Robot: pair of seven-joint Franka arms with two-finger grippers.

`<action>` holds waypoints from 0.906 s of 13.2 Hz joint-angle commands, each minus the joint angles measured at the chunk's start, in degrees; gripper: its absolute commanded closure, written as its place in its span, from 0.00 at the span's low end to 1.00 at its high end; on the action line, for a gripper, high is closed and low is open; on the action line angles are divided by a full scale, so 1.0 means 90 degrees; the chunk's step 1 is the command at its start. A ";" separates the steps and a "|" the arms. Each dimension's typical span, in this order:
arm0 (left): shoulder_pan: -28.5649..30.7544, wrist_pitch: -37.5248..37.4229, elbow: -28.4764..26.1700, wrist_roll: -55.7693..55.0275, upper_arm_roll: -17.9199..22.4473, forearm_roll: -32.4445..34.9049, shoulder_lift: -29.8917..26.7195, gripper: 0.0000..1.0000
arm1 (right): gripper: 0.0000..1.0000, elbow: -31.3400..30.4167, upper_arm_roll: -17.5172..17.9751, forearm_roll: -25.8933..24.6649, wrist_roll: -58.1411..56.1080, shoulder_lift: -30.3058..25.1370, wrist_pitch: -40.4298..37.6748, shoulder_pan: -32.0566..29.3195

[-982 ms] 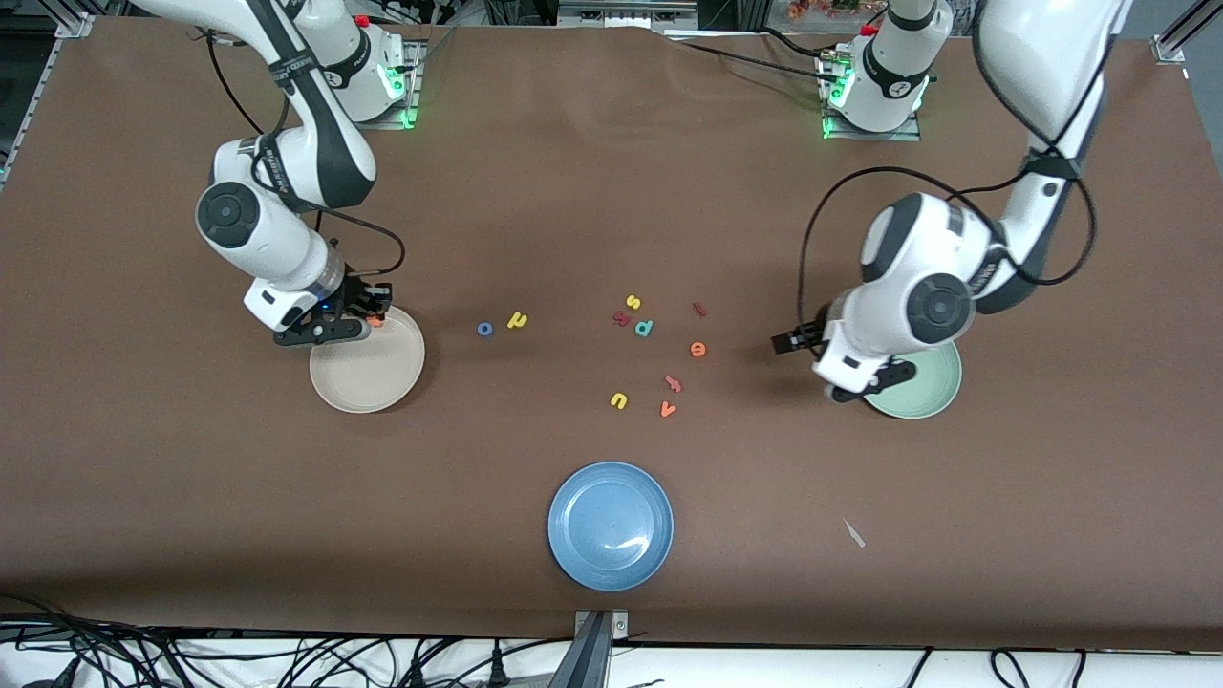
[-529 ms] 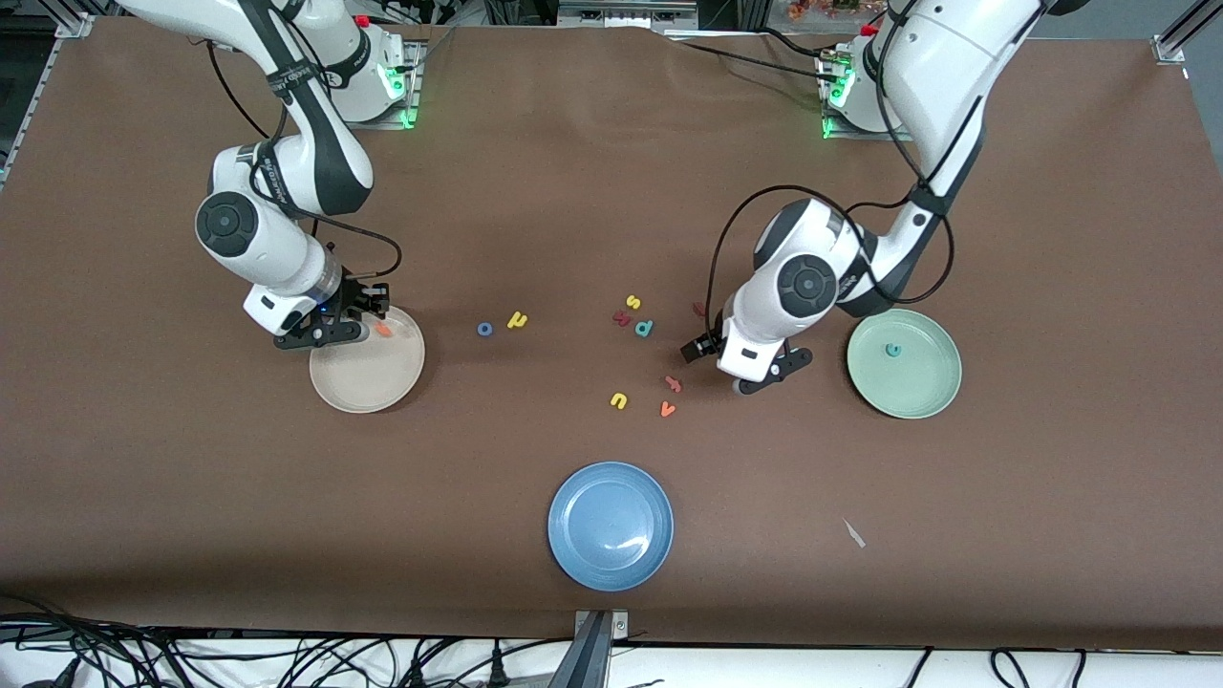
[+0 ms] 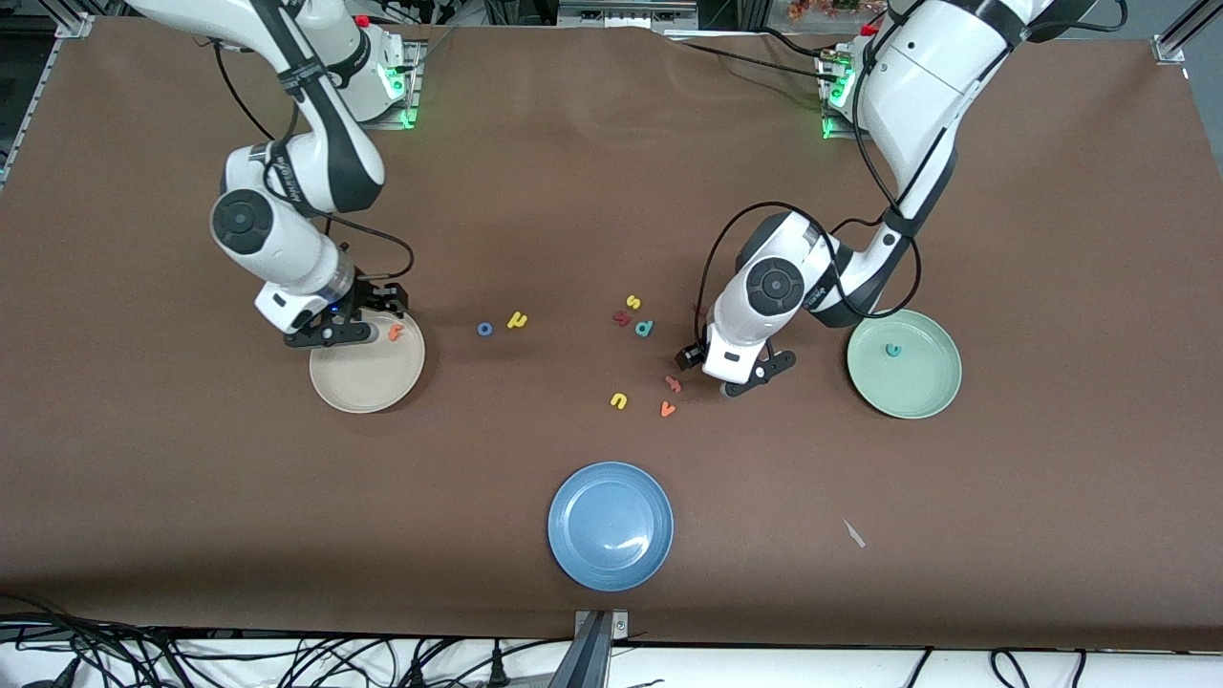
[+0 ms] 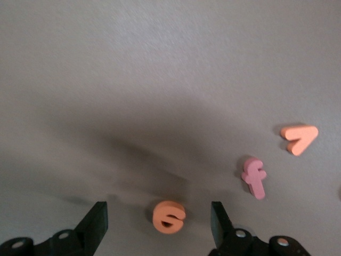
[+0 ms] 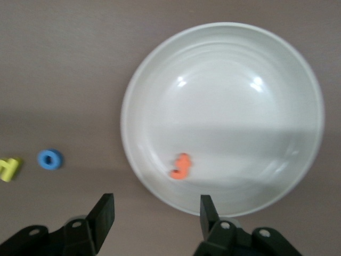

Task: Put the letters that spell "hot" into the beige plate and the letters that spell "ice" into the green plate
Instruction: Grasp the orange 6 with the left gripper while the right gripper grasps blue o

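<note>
The orange t [image 3: 395, 333] [image 5: 181, 166] lies in the beige plate [image 3: 363, 382] [image 5: 240, 106]. My right gripper [image 3: 344, 323] [image 5: 155, 216] hangs open and empty over that plate's rim, at the edge toward the robots. On the table between the plates lie the blue o [image 3: 484, 329] [image 5: 50, 159] and the yellow h [image 3: 517, 320] [image 5: 9, 168]. A teal c [image 3: 893, 350] rests in the green plate [image 3: 908, 392]. My left gripper [image 3: 718, 365] [image 4: 158, 226] is low over the orange e [image 4: 169, 216], open, one finger on each side without touching. The dark red i [image 3: 697, 308] lies by the left arm's cable.
Near the left gripper lie a pink f [image 3: 673, 383] [image 4: 253, 177], an orange v [image 3: 667, 409] [image 4: 299, 138] and a yellow u [image 3: 618, 400]. A yellow s [image 3: 632, 302] and a teal d [image 3: 644, 328] sit closer to the robots. A blue plate [image 3: 611, 526] stands near the front camera.
My right gripper opened and the orange t dropped into the beige plate. My left arm swung from above the green plate, where the c stays, to over the orange e.
</note>
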 commanded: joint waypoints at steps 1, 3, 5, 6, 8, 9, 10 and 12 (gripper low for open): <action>-0.0231 0.0023 0.0125 -0.0237 0.0094 0.0186 0.0092 0.22 | 0.27 0.0553 0.0002 -0.0034 0.1272 0.0480 0.0037 0.0717; -0.0309 0.0023 0.0125 -0.0247 0.0192 0.0370 0.0092 0.28 | 0.27 0.0779 -0.0008 -0.0034 0.1918 0.0734 0.0085 0.1107; -0.0310 0.0023 0.0115 -0.0256 0.0192 0.0499 0.0121 0.37 | 0.27 0.0848 -0.0008 -0.0092 0.2631 0.1066 0.0571 0.1450; -0.0310 0.0023 0.0125 -0.0266 0.0192 0.0499 0.0150 0.42 | 0.27 0.0838 -0.0018 -0.0093 0.2702 0.1174 0.0728 0.1538; -0.0320 0.0023 0.0125 -0.0266 0.0192 0.0499 0.0170 0.51 | 0.27 0.0819 -0.0018 -0.0228 0.2712 0.1311 0.0769 0.1539; -0.0320 0.0023 0.0125 -0.0266 0.0192 0.0499 0.0170 0.53 | 0.27 0.0799 -0.0028 -0.0403 0.2722 0.1360 0.0779 0.1539; -0.0310 0.0023 0.0125 -0.0266 0.0192 0.0499 0.0170 0.59 | 0.27 0.0770 -0.0037 -0.0579 0.2712 0.1409 0.0885 0.1501; -0.0320 0.0023 0.0125 -0.0276 0.0192 0.0489 0.0170 0.71 | 0.27 0.0711 -0.0038 -0.0620 0.2673 0.1400 0.0935 0.1383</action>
